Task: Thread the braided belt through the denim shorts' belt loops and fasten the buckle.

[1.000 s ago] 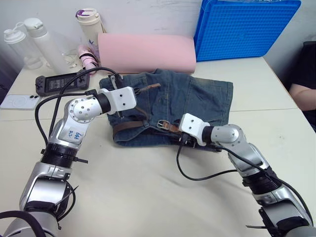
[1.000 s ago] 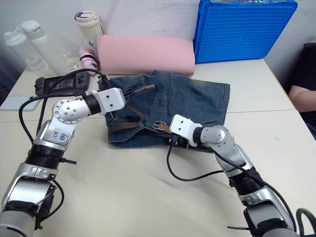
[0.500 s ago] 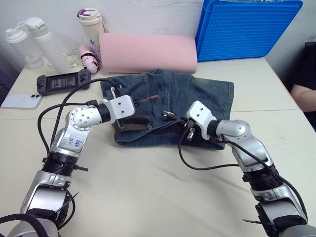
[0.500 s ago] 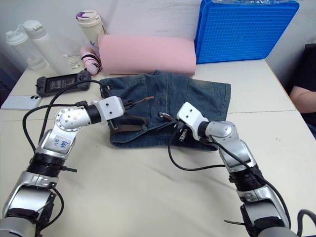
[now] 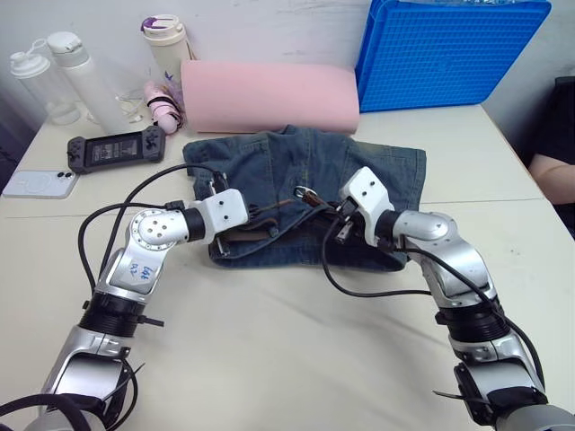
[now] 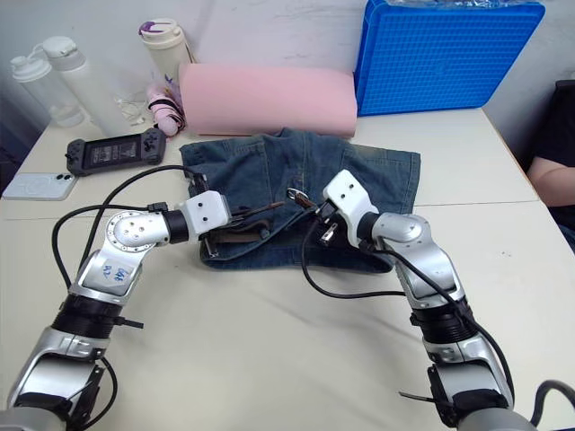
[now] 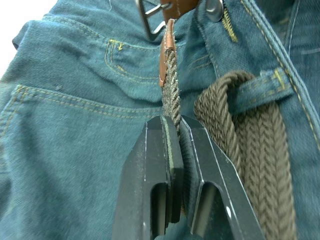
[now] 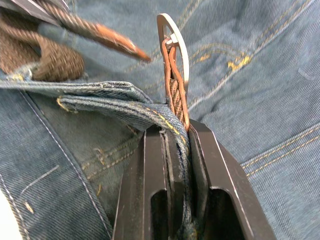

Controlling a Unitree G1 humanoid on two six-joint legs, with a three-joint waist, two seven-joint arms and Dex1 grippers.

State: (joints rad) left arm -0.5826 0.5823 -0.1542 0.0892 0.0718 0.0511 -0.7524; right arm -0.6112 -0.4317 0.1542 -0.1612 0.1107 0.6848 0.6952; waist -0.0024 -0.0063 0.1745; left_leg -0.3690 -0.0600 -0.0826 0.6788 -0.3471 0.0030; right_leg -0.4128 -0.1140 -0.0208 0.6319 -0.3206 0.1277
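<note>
Braided belt point(image 7: 260, 145) already through belt loops point(image 7: 260, 85) on denim shorts point(image 5: 377, 171), mid bench. My left end effector point(image 7: 175, 130) pinches belt tip. My right end effector point(image 8: 177, 131) pinches strap by buckle point(image 8: 176, 45). Buckle not fastened yet, I think.

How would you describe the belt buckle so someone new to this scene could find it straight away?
Start at the denim shorts lying in front of the pink roll. Near their middle, the right gripper pinches the braided belt just behind the buckle. It is the only silver metal frame there, held up on edge above the blue cloth.
</note>
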